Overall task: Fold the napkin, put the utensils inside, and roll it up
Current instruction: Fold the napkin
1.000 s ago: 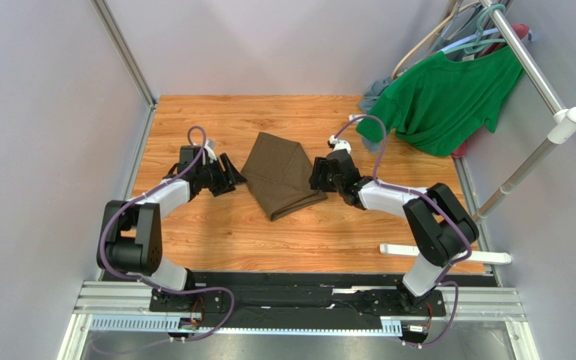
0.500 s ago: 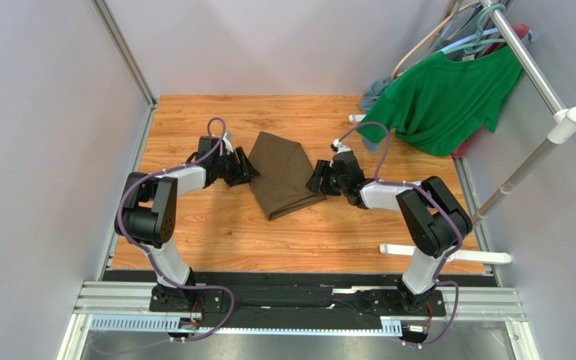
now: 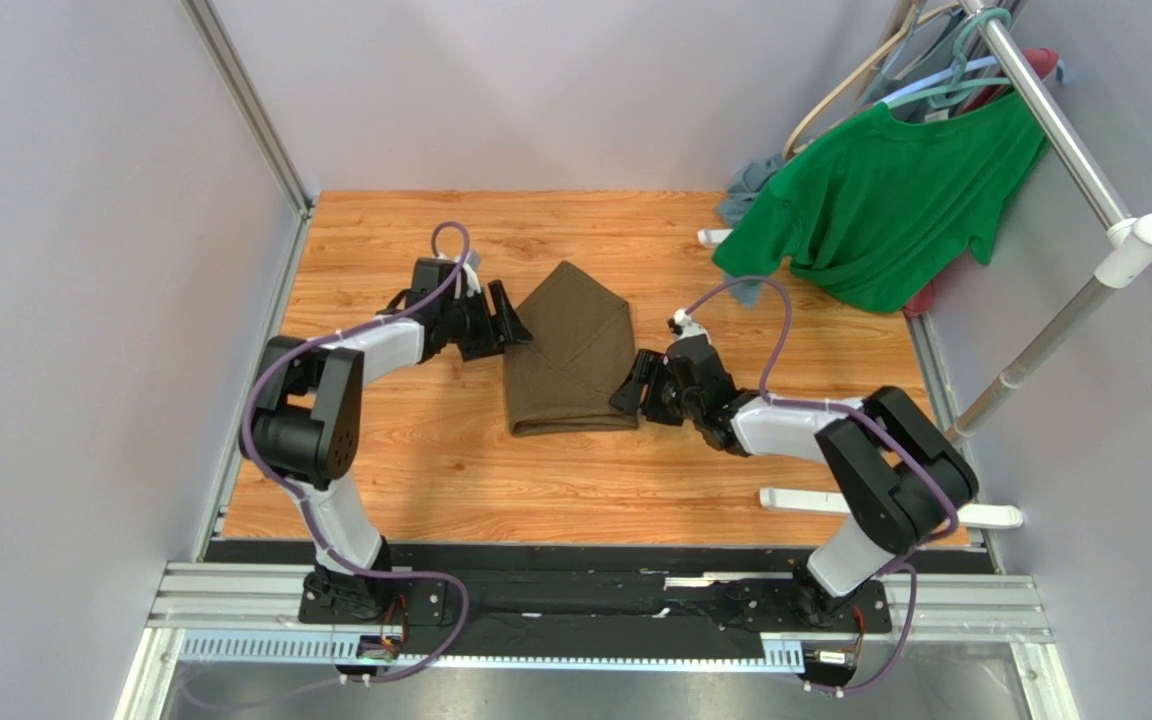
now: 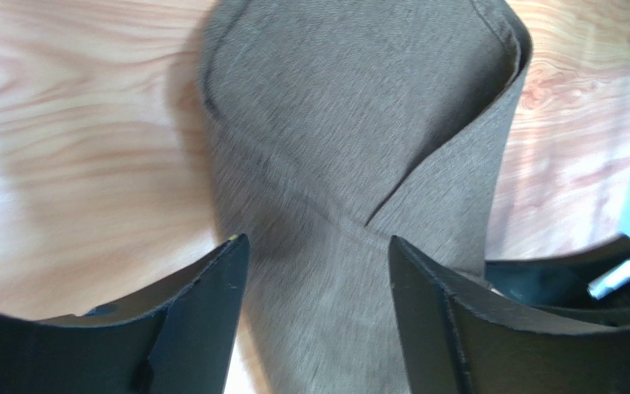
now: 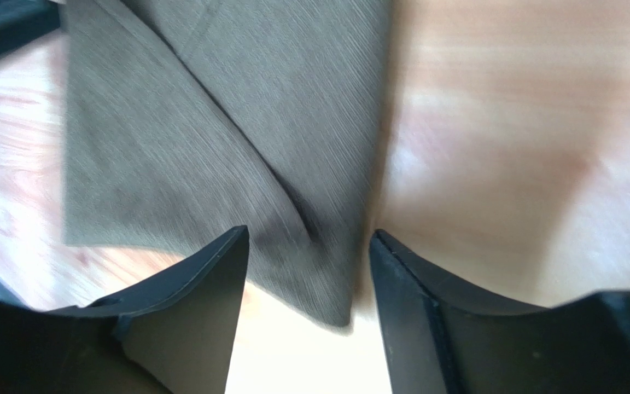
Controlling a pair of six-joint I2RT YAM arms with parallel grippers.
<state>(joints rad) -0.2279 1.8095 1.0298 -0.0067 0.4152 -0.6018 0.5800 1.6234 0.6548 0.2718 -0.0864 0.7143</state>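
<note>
From above, the napkin [image 3: 575,353] lies folded on the wooden tabletop [image 3: 432,465], about midway between the two arms. The left arm [image 3: 372,348] reaches to the left edge of the cloth, and the right arm [image 3: 793,425] reaches to its near right corner. A green T-shirt [image 3: 883,188] hangs at the far right, well apart from the napkin.

In the left wrist view, the left jaws stand apart. The two black fingers [image 4: 203,312] frame the napkin [image 4: 351,123], which lies between and beyond them. One layer crosses over another in a diagonal line, and the far right edge curls up a little. I cannot tell if the fingers touch the cloth.

In the right wrist view, the right jaws stand apart also. The fingers [image 5: 203,304] are low over the tabletop [image 5: 499,148], and one corner of the napkin [image 5: 236,98] lies in the gap between them, not clamped. This picture is a bit blurred.
</note>
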